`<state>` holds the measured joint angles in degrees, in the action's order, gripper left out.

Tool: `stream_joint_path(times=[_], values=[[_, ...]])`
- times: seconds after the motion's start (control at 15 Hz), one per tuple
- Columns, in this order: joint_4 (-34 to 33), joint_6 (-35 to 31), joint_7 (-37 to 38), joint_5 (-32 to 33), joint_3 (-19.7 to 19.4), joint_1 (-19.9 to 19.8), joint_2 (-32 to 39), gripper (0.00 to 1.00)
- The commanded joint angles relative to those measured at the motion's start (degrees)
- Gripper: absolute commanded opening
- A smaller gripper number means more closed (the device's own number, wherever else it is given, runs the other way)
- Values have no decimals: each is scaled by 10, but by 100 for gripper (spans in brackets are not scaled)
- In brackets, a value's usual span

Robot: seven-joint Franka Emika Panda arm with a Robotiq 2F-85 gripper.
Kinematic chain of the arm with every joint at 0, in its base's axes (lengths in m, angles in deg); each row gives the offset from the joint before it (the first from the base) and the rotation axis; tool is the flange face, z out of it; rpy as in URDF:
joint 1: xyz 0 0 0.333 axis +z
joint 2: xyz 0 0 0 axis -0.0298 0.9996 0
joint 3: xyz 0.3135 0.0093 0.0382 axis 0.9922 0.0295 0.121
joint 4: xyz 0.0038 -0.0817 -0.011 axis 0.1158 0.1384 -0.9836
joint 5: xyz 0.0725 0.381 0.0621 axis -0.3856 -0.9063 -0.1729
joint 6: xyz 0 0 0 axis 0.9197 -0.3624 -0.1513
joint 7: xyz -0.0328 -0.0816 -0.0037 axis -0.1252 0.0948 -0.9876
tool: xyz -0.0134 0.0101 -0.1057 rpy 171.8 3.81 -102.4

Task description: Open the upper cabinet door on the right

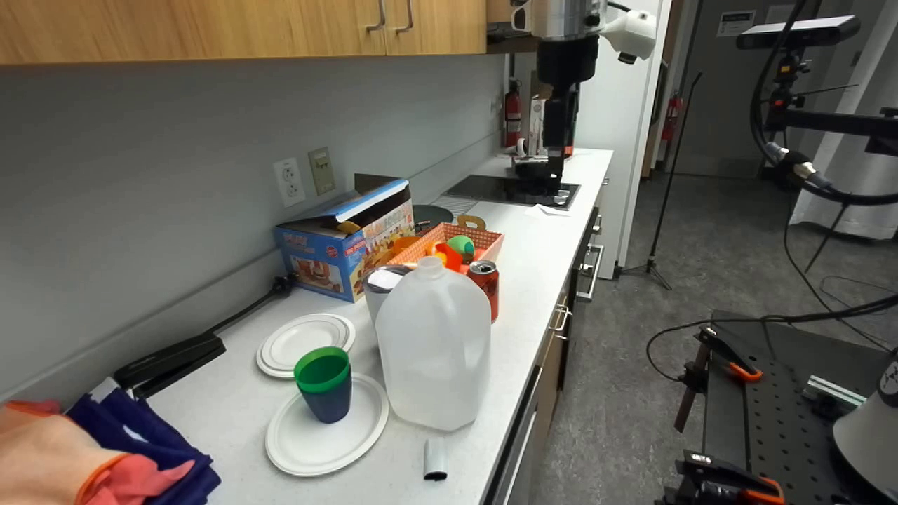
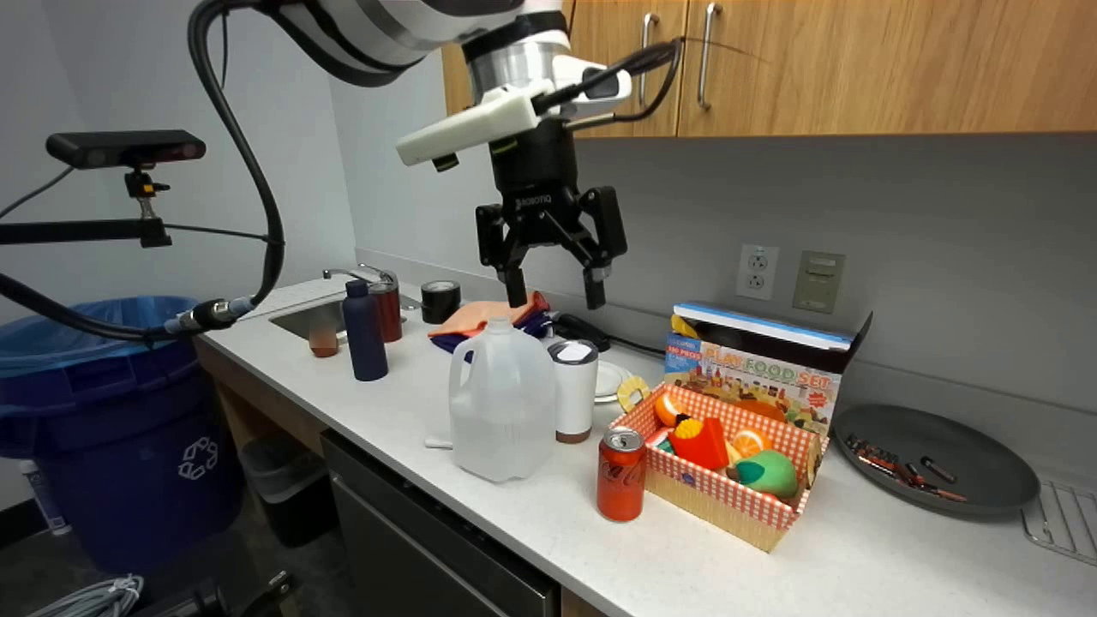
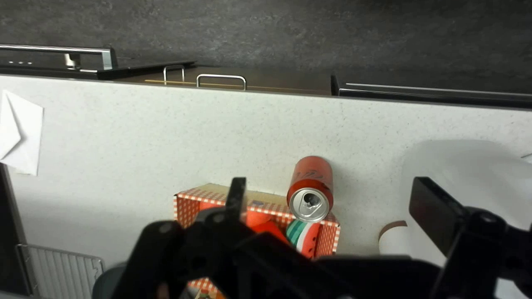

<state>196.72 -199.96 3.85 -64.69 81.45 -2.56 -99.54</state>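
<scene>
My claw (image 2: 555, 290) hangs tips downward above the worktop (image 2: 403, 410), its two fingers (image 3: 434, 209) spread wide, with nothing in their hold. The upper cabinet door (image 2: 891, 68) on the right is closed, level with the matching door (image 2: 604, 30) beside it. In an exterior view I have it at two o'clock from my claw, higher up and well apart from me; its slim silver handle (image 2: 706, 56), upright by the lower corner next to that neighbour, sits at one o'clock. The top of the door is out of view.

Down on the worktop, in an exterior view, a translucent plastic jug (image 2: 504, 411) stands upright at seven o'clock from my claw, with a white tumbler (image 2: 574, 394) just beside it at six. A red can (image 2: 621, 480) stands upright between five and six, close to a gingham basket (image 2: 711, 500) of toy food (image 2: 767, 473) between four and five. Behind the basket, at four, I see a play-food box (image 2: 686, 356).

In the wrist view the can shows between my fingers, though it stands on the worktop well below them; from the centre there, a white envelope (image 3: 25, 133) lies at nine o'clock and a wire rack (image 3: 62, 270) at eight.
</scene>
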Motion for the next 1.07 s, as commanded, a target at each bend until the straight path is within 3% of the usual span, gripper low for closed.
stream_joint_path(times=[0.0, 0.33, 0.4, 0.53, 1.0], values=[[8, -32, 35, 35, 15, -4, -33, 100], [29, -168, 65, 35, 13, -6, -50, 100], [6, -117, 44, 30, 14, -4, -31, 100], [13, -150, 53, 29, 15, -5, -33, 100], [5, -165, 70, 22, 20, -3, -31, 100]])
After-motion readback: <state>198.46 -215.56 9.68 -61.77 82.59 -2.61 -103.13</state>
